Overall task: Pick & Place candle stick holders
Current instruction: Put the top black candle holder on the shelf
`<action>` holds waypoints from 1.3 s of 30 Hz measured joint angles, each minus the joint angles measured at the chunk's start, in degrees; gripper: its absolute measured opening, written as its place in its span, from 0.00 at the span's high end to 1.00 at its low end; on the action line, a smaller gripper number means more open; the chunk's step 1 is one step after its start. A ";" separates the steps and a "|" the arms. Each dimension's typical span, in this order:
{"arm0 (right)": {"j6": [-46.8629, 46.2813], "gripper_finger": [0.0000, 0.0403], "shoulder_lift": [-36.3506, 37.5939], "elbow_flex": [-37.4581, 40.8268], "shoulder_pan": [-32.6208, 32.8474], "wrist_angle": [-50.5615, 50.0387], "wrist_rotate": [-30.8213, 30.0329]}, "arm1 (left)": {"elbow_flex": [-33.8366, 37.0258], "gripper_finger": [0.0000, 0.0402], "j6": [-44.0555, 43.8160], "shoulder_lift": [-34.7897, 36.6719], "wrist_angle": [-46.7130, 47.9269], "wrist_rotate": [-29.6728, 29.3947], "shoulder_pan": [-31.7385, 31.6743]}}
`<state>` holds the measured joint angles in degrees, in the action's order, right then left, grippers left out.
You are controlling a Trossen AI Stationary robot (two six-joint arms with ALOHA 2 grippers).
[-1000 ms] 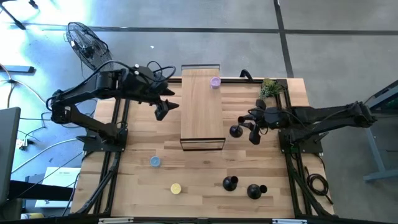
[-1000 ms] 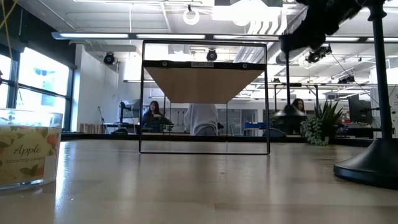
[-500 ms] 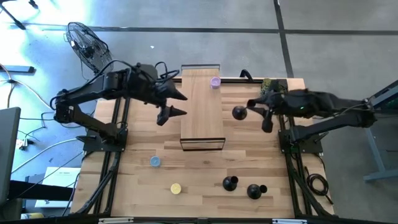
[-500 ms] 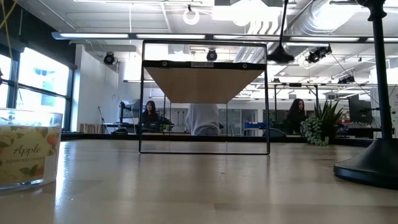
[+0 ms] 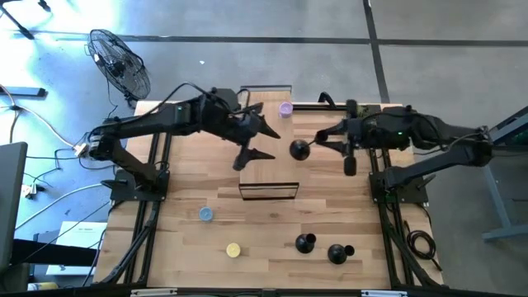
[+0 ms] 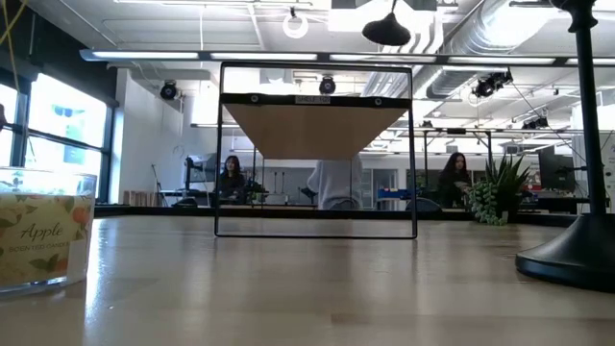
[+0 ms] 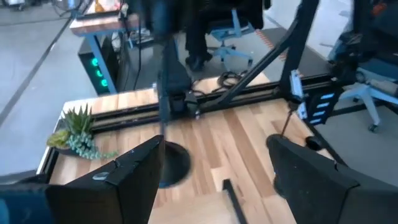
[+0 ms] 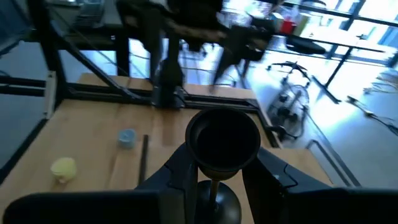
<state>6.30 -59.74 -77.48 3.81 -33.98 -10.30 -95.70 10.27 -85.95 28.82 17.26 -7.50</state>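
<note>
While both arms reach in over the wooden table (image 5: 190, 190), I watch from my remote station as the raised wooden shelf (image 5: 268, 157) at its centre, a plank on a thin black frame, sits between them. From above, the left arm stretches across from its side with the left gripper (image 5: 257, 140) hovering over the shelf's near-left portion, its two fingers spread apart and grasping nothing; its wrist camera shows the gap between its dark fingers (image 7: 118, 180) unfilled. Opposite, the right gripper (image 5: 318, 142) hangs just off the shelf's right edge, clenched on the thin stem of a candle stick holder (image 5: 299, 150) held sideways, its rounded base pointing toward the shelf and well above the tabletop. My right wrist camera looks into the holder's open cup, with that base beyond it, framed by the closed fingers (image 8: 171, 174). At table height, the same base shows high in the air above the shelf frame (image 6: 317, 149). Two more candle stick holders (image 5: 306, 242) (image 5: 340, 252) stand close together on the table's near-right area. A small potted plant (image 5: 357, 117) sits at the far-right corner, a purple candle (image 5: 285, 108) on the shelf's far end, and a blue candle (image 5: 205, 214) and a yellow candle (image 5: 233, 249) lie on the near-left boards.
</note>
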 joint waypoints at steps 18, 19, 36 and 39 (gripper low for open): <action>5.17 0.78 -13.30 -11.34 0.11 1.94 4.92 | -0.03 0.29 -7.55 -1.64 -1.50 0.61 0.01; 5.27 0.78 -13.74 -11.87 0.11 1.95 5.01 | -0.03 0.29 -7.56 -1.64 -1.51 0.64 0.01; 6.65 0.78 -16.00 -14.83 0.10 2.58 7.55 | -0.03 0.33 -7.09 -1.64 -1.84 -0.19 0.01; 6.78 0.78 -16.00 -14.83 0.09 2.56 7.65 | -0.03 0.40 -6.17 -1.82 -2.01 -0.31 0.01</action>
<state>13.08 -75.75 -92.31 3.90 -31.42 -2.66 -95.72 4.10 -87.77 26.81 16.95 -7.49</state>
